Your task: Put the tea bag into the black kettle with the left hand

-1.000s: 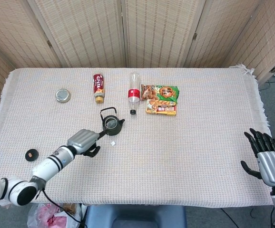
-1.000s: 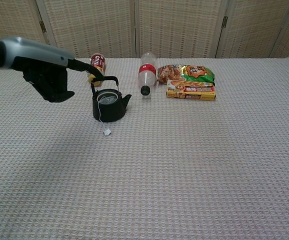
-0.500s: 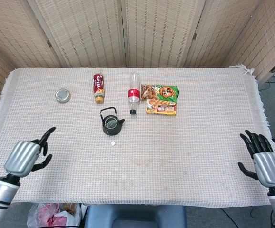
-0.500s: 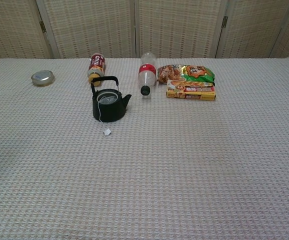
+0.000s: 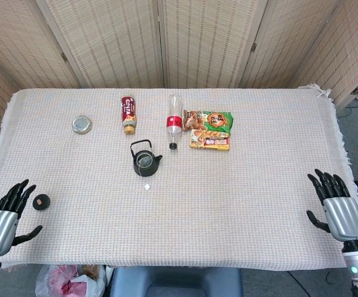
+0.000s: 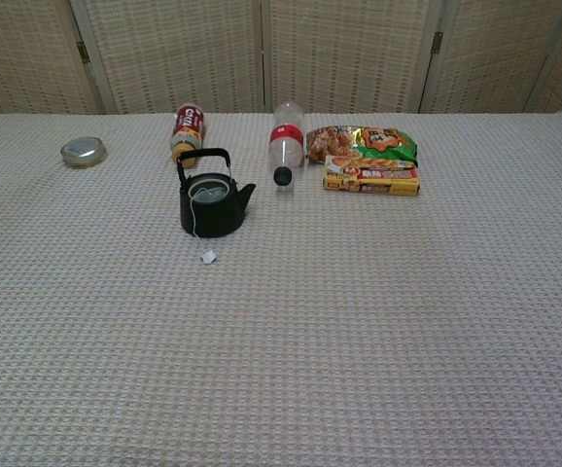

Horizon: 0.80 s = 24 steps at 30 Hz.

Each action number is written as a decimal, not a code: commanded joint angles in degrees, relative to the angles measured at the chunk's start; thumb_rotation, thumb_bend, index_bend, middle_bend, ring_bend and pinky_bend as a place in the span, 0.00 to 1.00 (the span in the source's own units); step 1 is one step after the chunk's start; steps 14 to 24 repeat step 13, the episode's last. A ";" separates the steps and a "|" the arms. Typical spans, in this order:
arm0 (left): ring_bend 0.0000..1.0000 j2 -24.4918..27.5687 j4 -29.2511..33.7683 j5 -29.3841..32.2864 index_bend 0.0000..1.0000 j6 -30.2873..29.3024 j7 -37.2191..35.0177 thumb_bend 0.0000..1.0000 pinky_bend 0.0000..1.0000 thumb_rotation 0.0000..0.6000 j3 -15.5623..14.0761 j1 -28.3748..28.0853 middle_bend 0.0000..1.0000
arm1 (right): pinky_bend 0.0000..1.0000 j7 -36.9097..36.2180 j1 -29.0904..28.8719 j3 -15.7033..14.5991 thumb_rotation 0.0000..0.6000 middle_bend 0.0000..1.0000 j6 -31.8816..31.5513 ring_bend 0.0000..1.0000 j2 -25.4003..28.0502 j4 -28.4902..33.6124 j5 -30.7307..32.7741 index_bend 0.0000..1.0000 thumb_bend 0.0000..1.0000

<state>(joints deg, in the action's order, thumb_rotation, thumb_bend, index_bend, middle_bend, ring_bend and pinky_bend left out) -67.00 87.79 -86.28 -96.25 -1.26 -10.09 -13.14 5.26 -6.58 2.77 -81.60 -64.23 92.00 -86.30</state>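
Note:
The black kettle (image 5: 145, 161) (image 6: 210, 202) stands upright in the middle-left of the table with its lid off. The tea bag (image 6: 208, 193) lies inside it; its string runs over the rim to a white tag (image 5: 147, 186) (image 6: 208, 257) on the cloth in front. My left hand (image 5: 2, 213) is at the table's near left corner, far from the kettle, fingers spread, holding nothing. My right hand (image 5: 337, 207) hovers at the near right edge, also spread and empty. Neither hand shows in the chest view.
A small black lid (image 5: 41, 202) lies near my left hand. A metal lid (image 5: 82, 124) (image 6: 84, 151), a lying red bottle (image 5: 128, 113), a lying clear bottle (image 5: 174, 128) and snack packets (image 5: 210, 130) sit behind the kettle.
My left hand has drawn back from beside the kettle to the near left corner and left the chest view. The tea bag stays in the kettle. The right hand shifted slightly.

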 commanded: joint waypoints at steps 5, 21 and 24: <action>0.00 -1.13 -1.39 0.42 0.00 1.62 0.93 0.17 0.18 1.00 2.71 2.27 0.00 | 0.00 2.93 1.14 1.12 1.00 0.00 -2.91 0.00 -1.29 0.05 1.17 0.00 0.23; 0.00 -0.83 -0.17 0.43 0.00 4.20 2.86 0.17 0.18 1.00 4.39 2.91 0.00 | 0.00 2.89 1.53 0.53 1.00 0.00 -3.59 0.00 -1.30 0.12 -0.09 0.00 0.23; 0.00 -0.83 -0.17 0.43 0.00 4.20 2.86 0.17 0.18 1.00 4.39 2.91 0.00 | 0.00 2.89 1.53 0.53 1.00 0.00 -3.59 0.00 -1.30 0.12 -0.09 0.00 0.23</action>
